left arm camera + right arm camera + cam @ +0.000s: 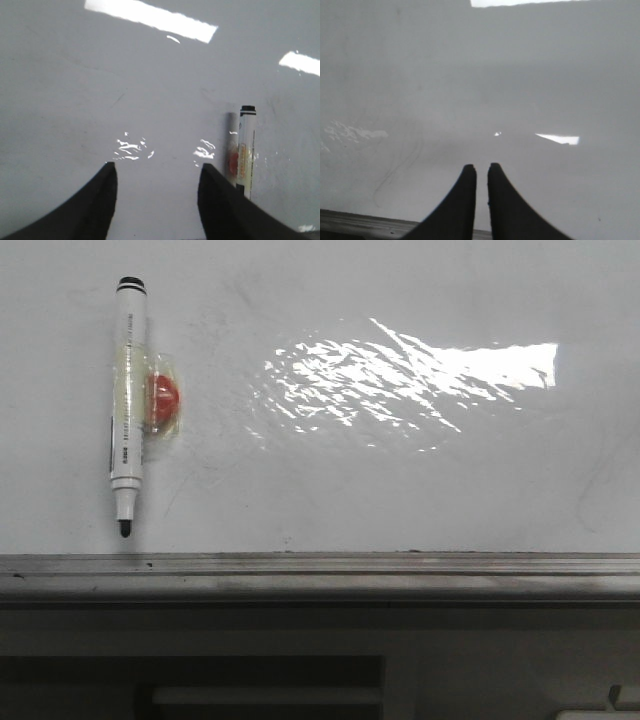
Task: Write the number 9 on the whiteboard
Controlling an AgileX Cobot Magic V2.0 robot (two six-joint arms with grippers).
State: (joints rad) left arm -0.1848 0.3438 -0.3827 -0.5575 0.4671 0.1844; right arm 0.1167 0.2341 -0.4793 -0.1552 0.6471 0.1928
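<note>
Left gripper (155, 172) is mine: fingers spread, nothing between them, hovering over the whiteboard (400, 490). No black strokes of a 9 show on the board; only faint grey smudges. Just beside my right-hand finger (220, 200) lies the marker (246, 150), uncapped, orange piece taped on. Right gripper (481, 172): fingers almost pressed together, holding nothing, near the grey rail (360, 222)
</note>
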